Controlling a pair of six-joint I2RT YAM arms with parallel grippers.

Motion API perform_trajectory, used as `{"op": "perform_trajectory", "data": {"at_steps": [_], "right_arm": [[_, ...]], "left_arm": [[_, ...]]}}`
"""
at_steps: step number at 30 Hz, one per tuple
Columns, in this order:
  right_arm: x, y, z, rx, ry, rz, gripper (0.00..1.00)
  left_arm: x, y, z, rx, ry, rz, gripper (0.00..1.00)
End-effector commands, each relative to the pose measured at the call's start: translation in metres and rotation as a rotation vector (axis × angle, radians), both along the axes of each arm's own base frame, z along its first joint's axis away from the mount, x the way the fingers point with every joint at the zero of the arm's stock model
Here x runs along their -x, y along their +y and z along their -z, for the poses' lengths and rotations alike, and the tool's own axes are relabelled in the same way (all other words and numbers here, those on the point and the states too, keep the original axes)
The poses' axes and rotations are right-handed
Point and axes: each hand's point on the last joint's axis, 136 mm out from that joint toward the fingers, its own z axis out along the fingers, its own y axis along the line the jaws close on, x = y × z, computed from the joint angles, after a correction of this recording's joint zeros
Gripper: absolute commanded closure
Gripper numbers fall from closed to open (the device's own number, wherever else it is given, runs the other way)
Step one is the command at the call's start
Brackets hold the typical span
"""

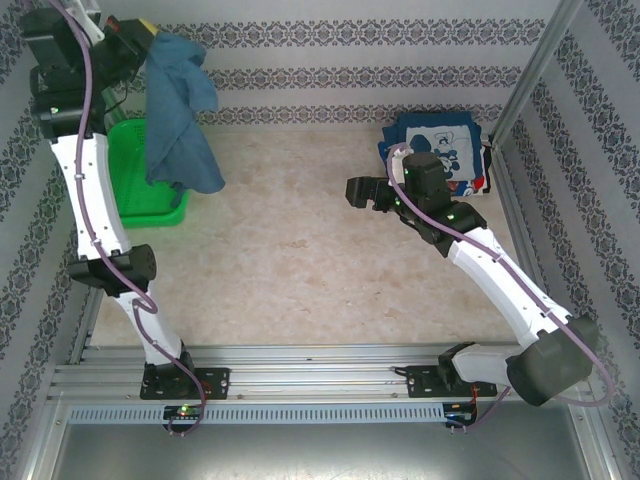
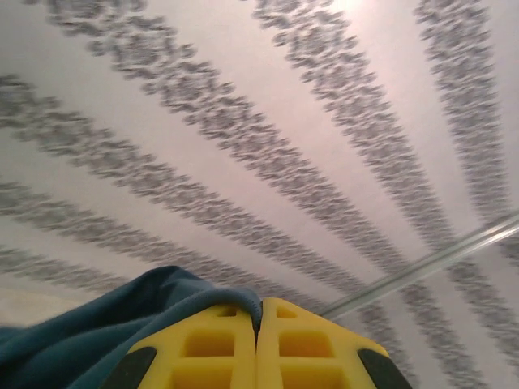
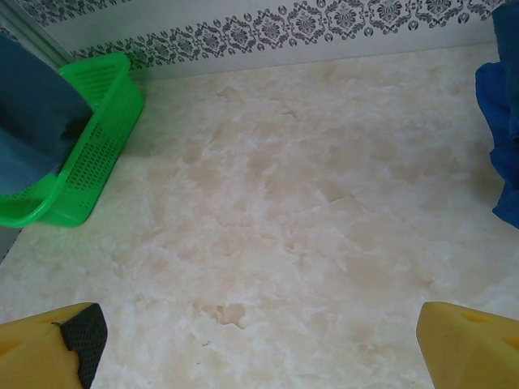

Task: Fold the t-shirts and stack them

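Observation:
A slate-blue t-shirt (image 1: 178,110) hangs from my left gripper (image 1: 150,40), raised high at the back left above the basket. In the left wrist view the yellow fingers (image 2: 211,348) are shut on a fold of that blue cloth (image 2: 97,332). A folded navy t-shirt with white cartoon prints (image 1: 450,150) lies at the back right of the table. My right gripper (image 1: 366,193) hovers open just left of it, over bare table. Its yellow fingertips (image 3: 454,340) stand wide apart with nothing between them, and navy cloth (image 3: 503,121) shows at the right edge.
A green mesh basket (image 1: 135,180) stands at the back left, partly behind the hanging shirt; the right wrist view shows the basket (image 3: 97,138) too. Patterned walls close the table on three sides. A metal post (image 1: 530,80) rises at the back right.

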Motion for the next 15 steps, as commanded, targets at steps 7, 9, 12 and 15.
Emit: {"op": "perform_trajectory", "data": {"at_steps": [7,9,12,15], "right_arm": [[-0.004,-0.008,-0.02,-0.032,-0.064,0.068,0.02],[-0.006,-0.014,-0.02,-0.036,-0.067,0.097,0.02],[-0.007,-0.023,-0.023,-0.044,-0.08,0.143,0.02],[-0.007,-0.037,-0.021,-0.044,-0.086,0.21,0.02]], "left_arm": [[0.052,-0.117,-0.113,0.204,-0.374,0.357,1.0],[0.061,-0.143,-0.118,0.21,-0.402,0.414,1.0],[0.079,-0.172,-0.128,0.222,-0.452,0.487,1.0],[0.091,-0.196,-0.132,0.228,-0.475,0.537,1.0]]}}
